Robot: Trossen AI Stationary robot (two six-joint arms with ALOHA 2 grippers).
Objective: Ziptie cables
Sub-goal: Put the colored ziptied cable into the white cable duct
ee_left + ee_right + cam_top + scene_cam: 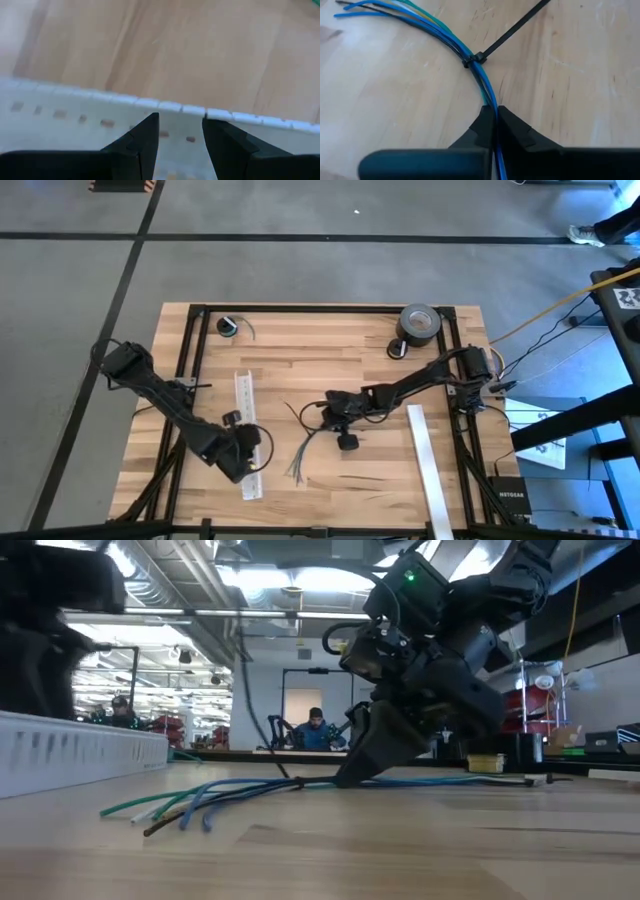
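Surface: bare wood (330, 345) lies open beyond the cables (305, 450); far edge carries a tape roll (420, 323).
Right end effector (494, 117): pressed together, pinching the cables mid-surface.
Wrist-only detail: ziptie (507, 35) cinched round the cables, just ahead of the fingertips.
Left end effector (180, 135): spread over the white slotted strip (245, 430), beside the cables.
Background: person (316, 730) seated beyond.

A roll of dark tape (420, 323) is seen at the far edge of the wooden surface (330, 350). Two white strips, one slotted and one plain, are laid flat, well apart.
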